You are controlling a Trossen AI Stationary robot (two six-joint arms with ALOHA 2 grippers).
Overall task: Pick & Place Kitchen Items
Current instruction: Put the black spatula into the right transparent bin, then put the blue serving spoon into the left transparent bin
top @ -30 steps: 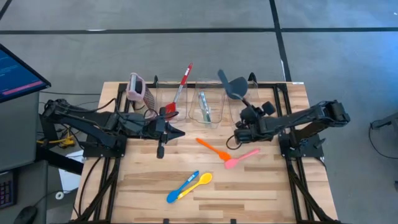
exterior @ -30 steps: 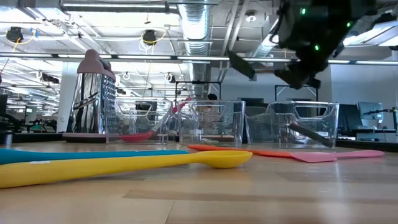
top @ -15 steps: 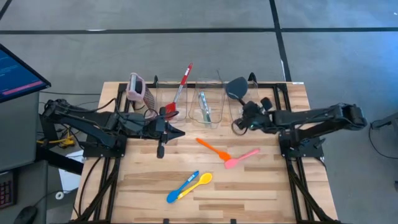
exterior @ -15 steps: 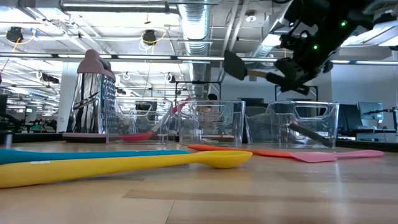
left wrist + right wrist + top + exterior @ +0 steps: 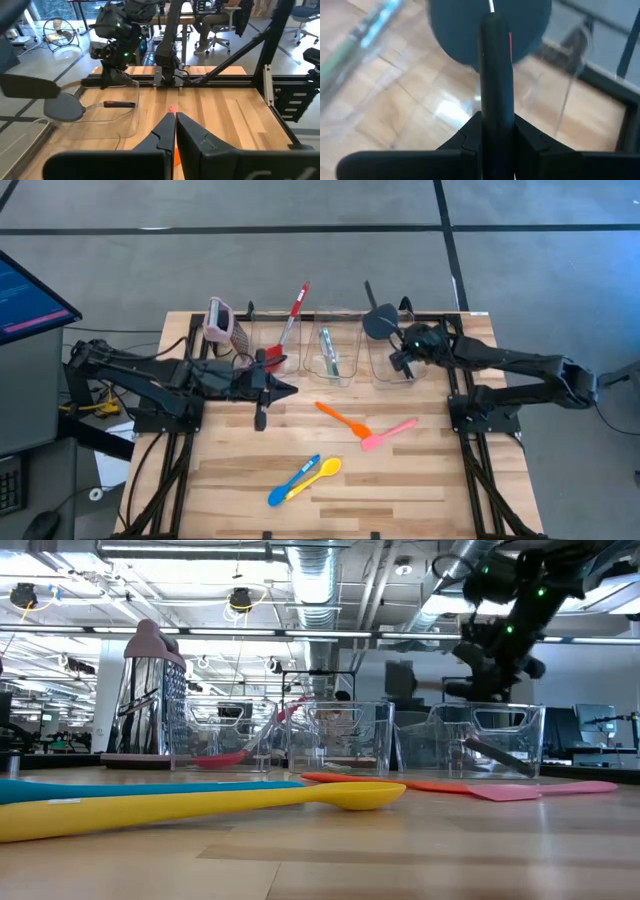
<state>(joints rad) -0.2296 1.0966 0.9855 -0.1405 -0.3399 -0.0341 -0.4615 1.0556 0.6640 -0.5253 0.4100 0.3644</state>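
My right gripper [image 5: 408, 348] [image 5: 470, 690] is shut on a black spatula [image 5: 378, 323] [image 5: 402, 676] [image 5: 490, 27] above the rightmost clear bin [image 5: 395, 362]. My left gripper [image 5: 288, 389] [image 5: 175, 127] is shut and holds nothing, just near of the left bin. An orange spatula [image 5: 342, 418], a pink spatula [image 5: 388, 434], a blue spoon [image 5: 292, 481] and a yellow spoon [image 5: 319, 472] lie flat on the table. The red-handled tool [image 5: 292, 318] leans in the left bin. The clear-teal one [image 5: 328, 352] lies in the middle bin. My right gripper pinches the black spatula's handle [image 5: 496, 100] between its two fingers [image 5: 470, 134]. The handle runs straight out from the fingers to the head. The spatula is lifted clear, its handle about level, with the head over the bin's far rim.
Three clear bins [image 5: 340, 735] stand in a row along the table's far side, and the pink-topped metal grater [image 5: 220, 320] [image 5: 150, 690] is left of them. Another dark utensil [image 5: 490, 755] lies in the right bin. Bare wood lies between the spoons and the near edge.
My right gripper has moved toward the table's far edge and somewhat down, from in front of the bins to above the right bin. It has carried the black spatula along and turned it, so the head now sits lower, near the bin's far rim.
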